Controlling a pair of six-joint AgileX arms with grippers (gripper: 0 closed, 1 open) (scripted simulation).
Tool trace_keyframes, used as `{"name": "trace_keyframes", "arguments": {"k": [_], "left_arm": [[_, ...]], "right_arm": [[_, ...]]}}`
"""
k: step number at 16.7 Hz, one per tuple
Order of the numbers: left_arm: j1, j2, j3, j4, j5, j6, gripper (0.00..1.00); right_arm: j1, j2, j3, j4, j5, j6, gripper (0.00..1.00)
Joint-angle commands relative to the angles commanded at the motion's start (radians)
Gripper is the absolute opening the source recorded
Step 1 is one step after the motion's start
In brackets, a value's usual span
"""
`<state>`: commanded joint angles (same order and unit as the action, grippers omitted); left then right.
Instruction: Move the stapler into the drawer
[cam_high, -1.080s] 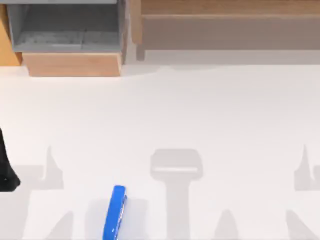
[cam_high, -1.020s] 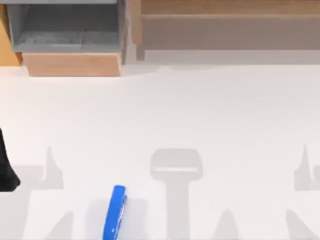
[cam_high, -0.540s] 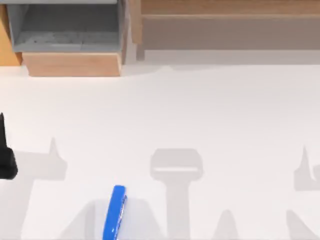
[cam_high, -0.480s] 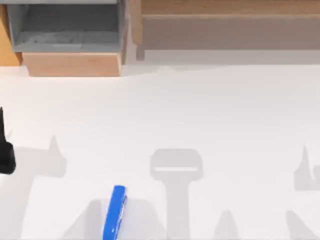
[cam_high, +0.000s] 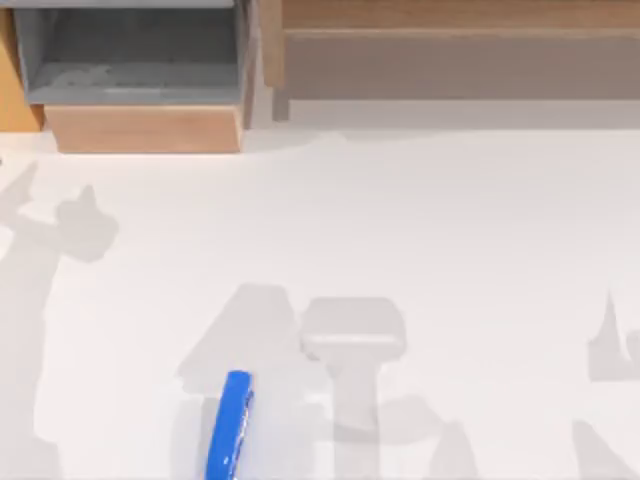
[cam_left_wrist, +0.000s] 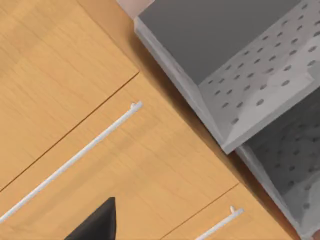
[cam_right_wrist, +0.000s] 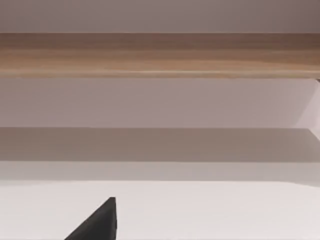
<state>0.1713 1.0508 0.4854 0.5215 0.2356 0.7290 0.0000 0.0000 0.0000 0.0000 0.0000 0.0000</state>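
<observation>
— Since a second ago your left arm has slid off the desk's (cam_high: 420, 220) left edge in the top view; its shadow reaches further up.
— And the stapler (cam_high: 229, 424)?
— You'll find it at the near edge, left of centre, well apart from the closed drawer (cam_high: 140, 128) at far left.
— The jaws?
— You see one dark finger (cam_left_wrist: 95, 226) over wooden cabinet fronts (cam_left_wrist: 75, 100), another (cam_right_wrist: 96, 222) facing the shelf (cam_right_wrist: 160, 55); spread or pressed together, can't tell.

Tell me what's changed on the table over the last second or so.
The left arm, earlier a dark shape at the top view's left edge, travelled toward the drawer end of the table and left that view; its shadow followed. The stapler stayed put at the near edge, untouched, and the drawer is closed as before.
</observation>
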Motion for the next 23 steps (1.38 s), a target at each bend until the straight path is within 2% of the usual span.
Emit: {"name": "trace_keyframes", "arguments": {"k": [7, 13, 17, 23], "left_arm": [[0.135, 0.669, 0.330, 0.351, 0.125, 0.467, 1.00], [0.220, 1.089, 0.544, 0.578, 0.203, 0.760, 1.00], [0.246, 1.220, 0.610, 0.648, 0.228, 0.849, 1.00], [0.242, 1.228, 0.610, 0.651, 0.228, 0.854, 1.00]], "right_arm": [[0.000, 0.000, 0.000, 0.000, 0.000, 0.000, 1.00], [0.000, 0.000, 0.000, 0.000, 0.000, 0.000, 1.00], [0.000, 0.000, 0.000, 0.000, 0.000, 0.000, 1.00], [0.000, 0.000, 0.000, 0.000, 0.000, 0.000, 1.00]]}}
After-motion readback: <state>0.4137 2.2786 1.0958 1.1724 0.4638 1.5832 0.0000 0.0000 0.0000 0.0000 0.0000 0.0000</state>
